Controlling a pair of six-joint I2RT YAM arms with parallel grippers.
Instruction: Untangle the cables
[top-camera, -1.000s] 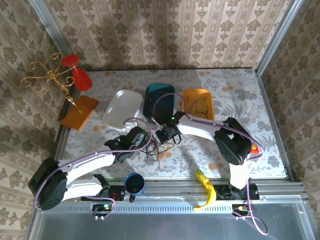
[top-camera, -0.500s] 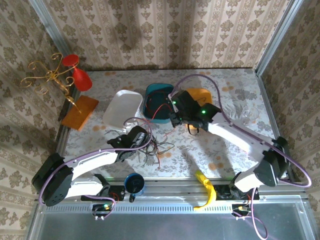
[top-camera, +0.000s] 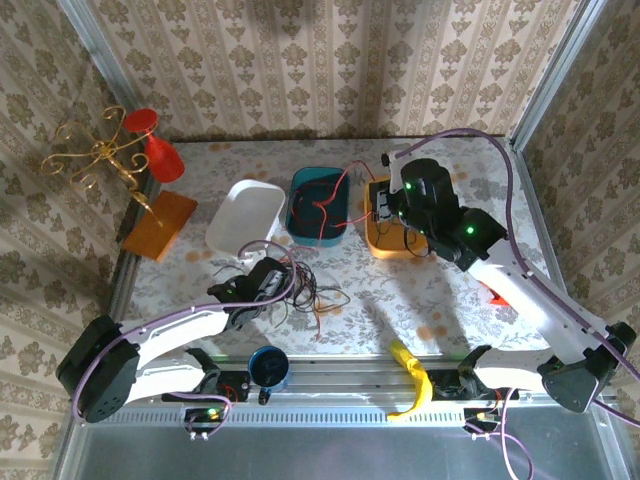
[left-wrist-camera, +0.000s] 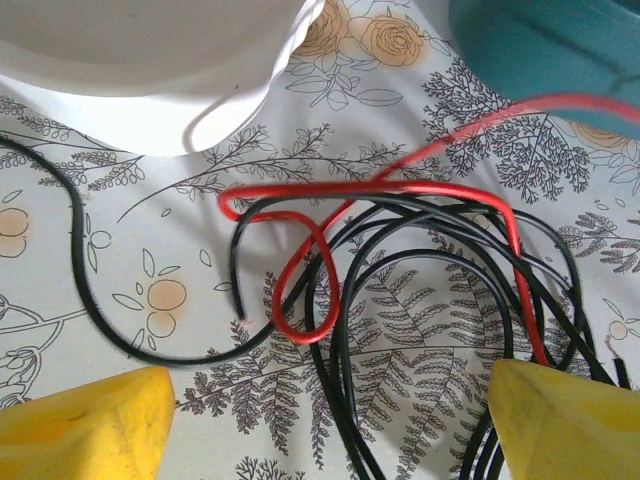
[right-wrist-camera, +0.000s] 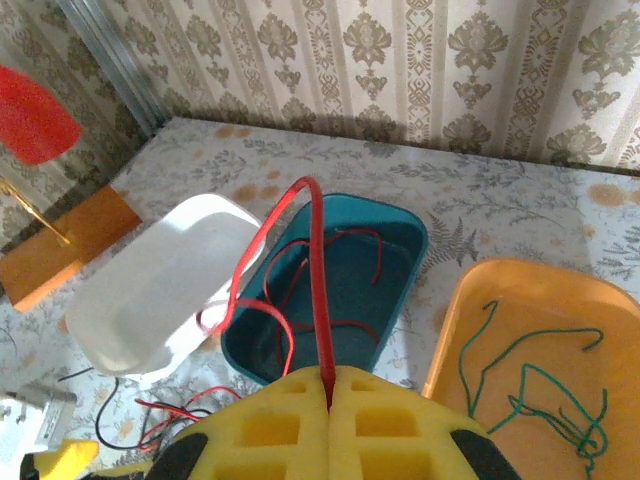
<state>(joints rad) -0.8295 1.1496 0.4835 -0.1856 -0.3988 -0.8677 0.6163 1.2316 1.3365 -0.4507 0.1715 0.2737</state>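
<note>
Right end effector (right-wrist-camera: 328, 385) lifted rearward, pinching red cable (right-wrist-camera: 318, 290) | left end effector (left-wrist-camera: 325, 425) unmoved, wide

text: none can be read in any view
labels, brands: none made out
numbers, signs: none made out
</note>
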